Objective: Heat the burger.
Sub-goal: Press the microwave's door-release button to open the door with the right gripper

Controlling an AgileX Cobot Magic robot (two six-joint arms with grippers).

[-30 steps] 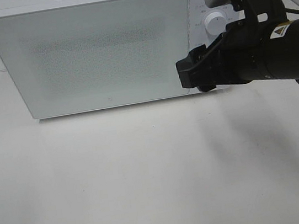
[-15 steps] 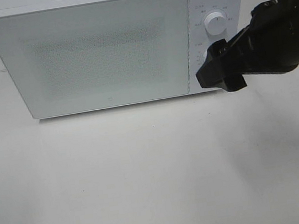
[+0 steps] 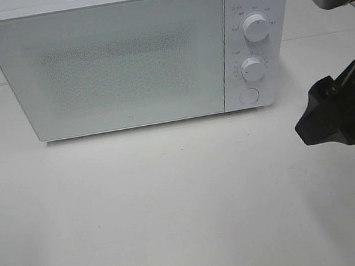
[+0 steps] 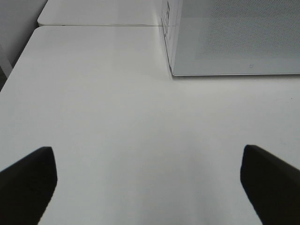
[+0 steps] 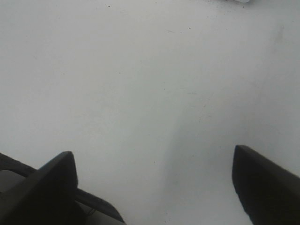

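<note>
The burger is out of view in every frame. The white microwave (image 3: 121,61) stands at the back of the table with its frosted door shut; its corner (image 4: 234,37) also shows in the left wrist view. My right gripper (image 3: 331,121) hangs at the right edge, to the right of and below the control panel and apart from it. Its two dark fingers stand wide apart over bare table (image 5: 154,168), with nothing between them. My left gripper (image 4: 150,164) is open and empty too, low over the table in front of the microwave's left corner.
The control panel carries an upper knob (image 3: 255,27), a lower knob (image 3: 252,68) and a round button (image 3: 248,96). A white table (image 3: 174,206) stretches in front of the microwave. The table's left edge (image 4: 18,70) shows in the left wrist view.
My right arm has drawn back to the right and downward, off the control panel, uncovering both knobs and the button. Its jaws have spread wider. The left gripper has stayed put.
</note>
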